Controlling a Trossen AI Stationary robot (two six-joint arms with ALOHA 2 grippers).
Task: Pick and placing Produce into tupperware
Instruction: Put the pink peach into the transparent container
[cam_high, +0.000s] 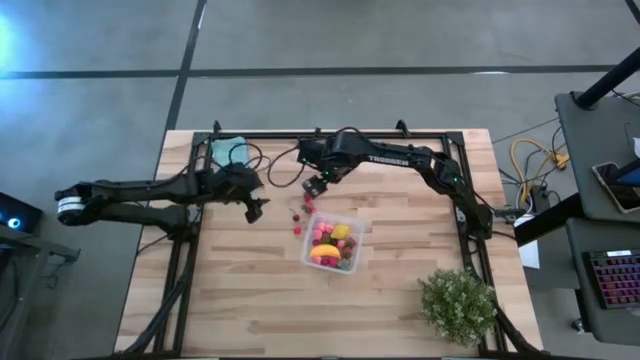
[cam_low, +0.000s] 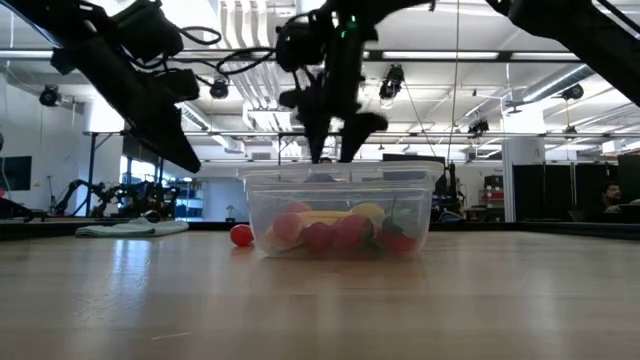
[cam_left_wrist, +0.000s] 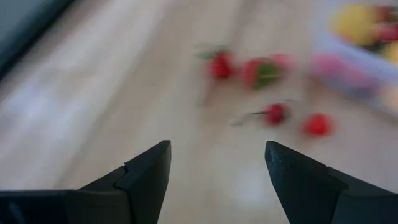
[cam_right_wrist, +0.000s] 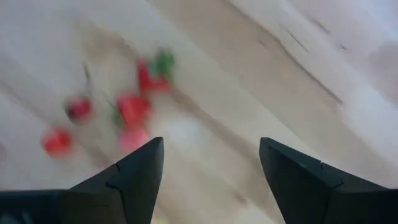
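Wrist views: left gripper (cam_left_wrist: 214, 171) spread, empty; right gripper (cam_right_wrist: 211, 168) spread, empty.

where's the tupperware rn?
High view: the tupperware sits mid-table, part-filled with produce, loose red pieces beside it, right gripper open just beyond them.

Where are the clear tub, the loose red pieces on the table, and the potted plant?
clear tub (cam_high: 354, 232): high view, on its far-right rim.
loose red pieces (cam_high: 298, 216): high view, on one piece of the cluster left of the tub.
potted plant (cam_high: 458, 304): high view, middle of its foliage.
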